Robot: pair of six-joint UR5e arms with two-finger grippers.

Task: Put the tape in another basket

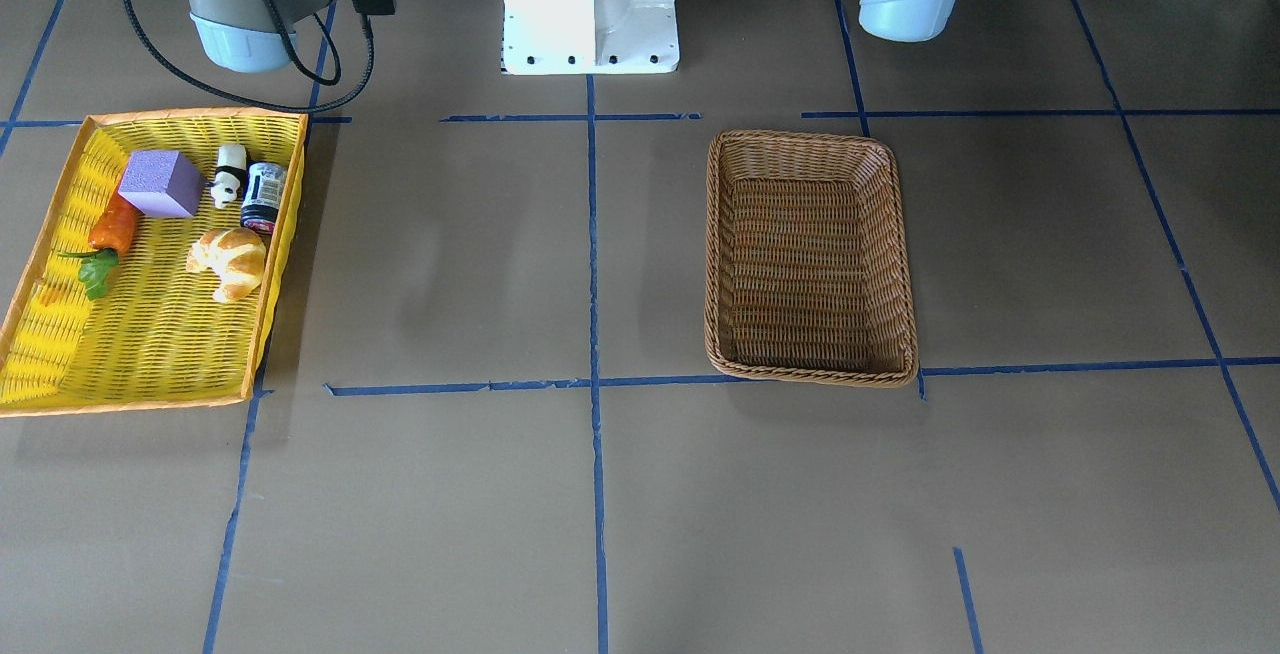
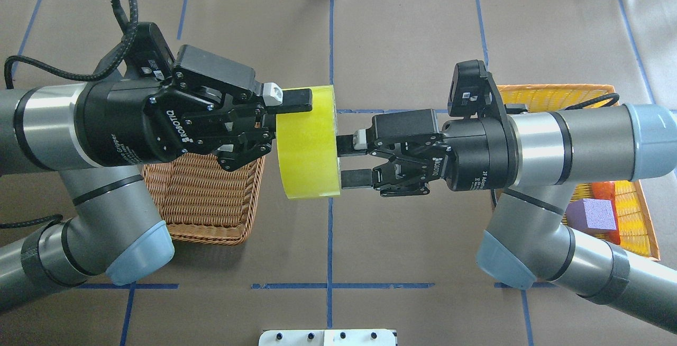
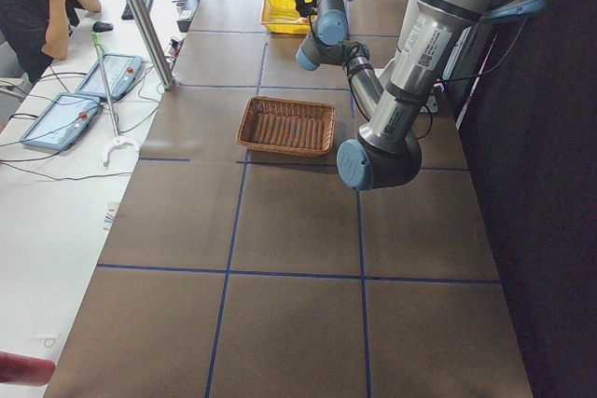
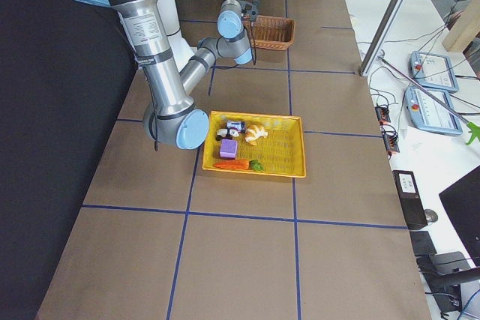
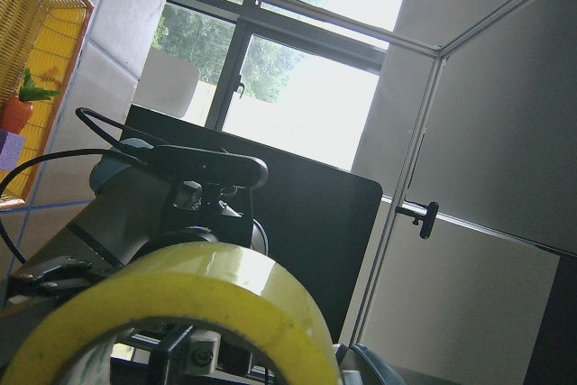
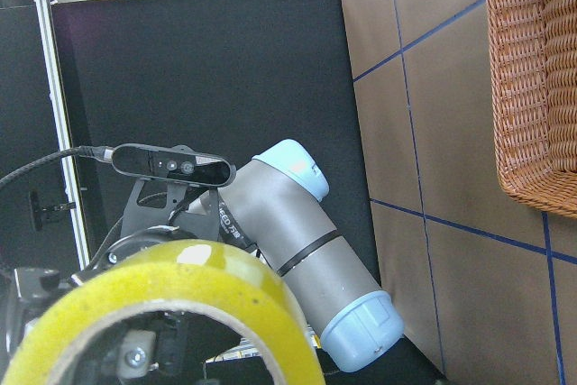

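**Tape** [image 2: 307, 142]: wide yellow-green roll, held in the air on edge. Its axis runs from one arm to the other, above the centre blue line [image 2: 330, 240] of the surface [image 2: 402, 44]. It is in neither basket. In the overhead view it sits just beside the inner end of the wicker basket [image 1: 810, 264], not over it.

**Left tool** [image 2: 299, 116]: clamped onto the wall of the roll. One finger [image 2: 293, 100] lies along the outer face. Its partner is hidden behind the roll, presumably in the core.

**Right tool** [image 2: 344, 162]: faces the left tool from the other side of the roll. Its fingers stand a moderate gap apart, tips at the roll's side face. They are open, not pinching the roll. Both wrist views show only the roll's upper arc, close up.

**Wicker basket**: brown, rectangular, with a braided rim. It lies flat on the surface on the robot's left side, partly covered by the left arm [image 2: 47, 124] in the overhead view.

**Yellow basket** [image 1: 150, 334]: orange-rimmed, on the robot's right side, well apart from the wicker basket. It holds:
- purple block [image 1: 160, 184]
- carrot [image 1: 112, 229], touching the block
- panda figure [image 1: 229, 175]
- small dark jar [image 1: 264, 196], just beside the panda
- croissant [image 1: 230, 261], near the jar

**Operator** [image 3: 33, 6]: seated at the white desk [image 3: 56, 230] alongside the surface, hands at the face.
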